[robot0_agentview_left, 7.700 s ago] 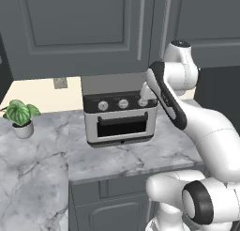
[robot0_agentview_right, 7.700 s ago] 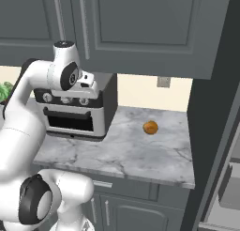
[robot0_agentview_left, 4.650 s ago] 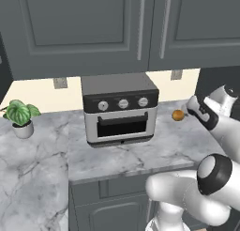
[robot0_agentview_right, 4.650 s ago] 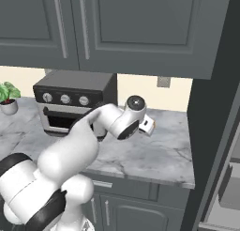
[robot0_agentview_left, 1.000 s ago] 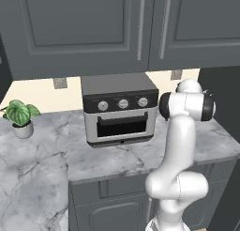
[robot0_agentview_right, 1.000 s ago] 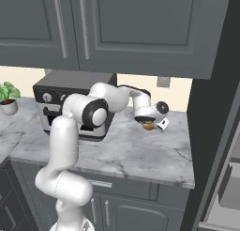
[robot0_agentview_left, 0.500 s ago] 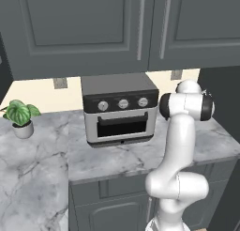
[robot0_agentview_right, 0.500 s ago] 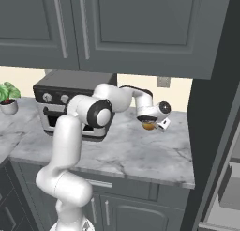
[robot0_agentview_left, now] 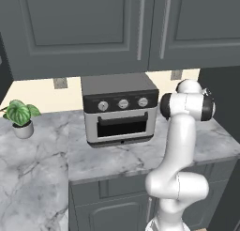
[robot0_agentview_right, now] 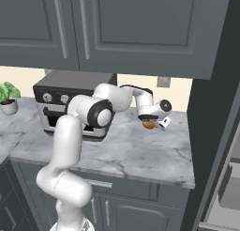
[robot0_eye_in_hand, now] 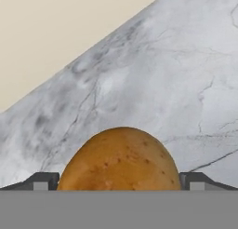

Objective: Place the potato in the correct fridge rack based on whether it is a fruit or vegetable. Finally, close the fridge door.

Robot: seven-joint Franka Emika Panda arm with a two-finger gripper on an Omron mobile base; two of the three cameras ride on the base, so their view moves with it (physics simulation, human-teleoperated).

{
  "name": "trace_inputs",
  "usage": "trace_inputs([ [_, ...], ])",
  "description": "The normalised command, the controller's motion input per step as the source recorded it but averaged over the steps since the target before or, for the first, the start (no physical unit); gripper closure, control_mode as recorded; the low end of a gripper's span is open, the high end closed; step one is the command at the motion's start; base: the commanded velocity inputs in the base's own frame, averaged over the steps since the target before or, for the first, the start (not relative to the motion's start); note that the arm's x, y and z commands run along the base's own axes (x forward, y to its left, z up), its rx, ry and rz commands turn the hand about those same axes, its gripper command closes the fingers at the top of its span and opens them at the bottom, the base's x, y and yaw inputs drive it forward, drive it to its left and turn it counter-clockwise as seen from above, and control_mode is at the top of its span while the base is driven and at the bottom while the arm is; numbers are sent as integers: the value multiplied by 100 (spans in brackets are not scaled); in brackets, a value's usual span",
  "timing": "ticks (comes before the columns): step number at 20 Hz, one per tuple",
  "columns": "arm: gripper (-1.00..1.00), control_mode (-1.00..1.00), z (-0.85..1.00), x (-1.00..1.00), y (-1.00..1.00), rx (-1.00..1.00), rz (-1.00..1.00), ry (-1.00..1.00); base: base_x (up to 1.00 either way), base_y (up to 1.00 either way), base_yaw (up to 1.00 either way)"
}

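Observation:
The potato (robot0_agentview_right: 149, 124), a tan-brown lump, rests on the marble counter (robot0_agentview_right: 140, 152) near the back wall. My gripper (robot0_agentview_right: 151, 120) reaches down over it from the left. In the hand view the potato (robot0_eye_in_hand: 120, 160) fills the gap between the two dark fingertips (robot0_eye_in_hand: 46, 180), each of which touches one of its sides. The gripper is shut on the potato, which still sits on the counter. In the left base view my own arm (robot0_agentview_left: 187, 108) hides both. A dark fridge (robot0_agentview_right: 220, 98) stands at the far right; its racks are partly in view.
A toaster oven (robot0_agentview_right: 61, 103) stands on the counter left of the potato, seen also as the oven (robot0_agentview_left: 119, 110) in the left base view. A potted plant (robot0_agentview_left: 21, 116) sits far left. Grey wall cabinets (robot0_agentview_right: 131, 23) hang overhead. A grey drawer (robot0_agentview_right: 230, 185) shows in the fridge at lower right.
Over the last second the hand has stayed over the potato, barely shifting. Earlier, the arm swung from the toaster oven across to the potato.

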Motion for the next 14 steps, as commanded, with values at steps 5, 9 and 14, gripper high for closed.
trace_inputs([
  [5, 100, -100, 12, -72, 34, -1, 0, 0, 0, 0, 0],
  [9, 100, -100, 52, -100, 35, -9, 0, 0, 0, 0, 0],
  [14, 100, -100, 77, -100, 39, -20, 4, 1, 0, 0, 0],
])
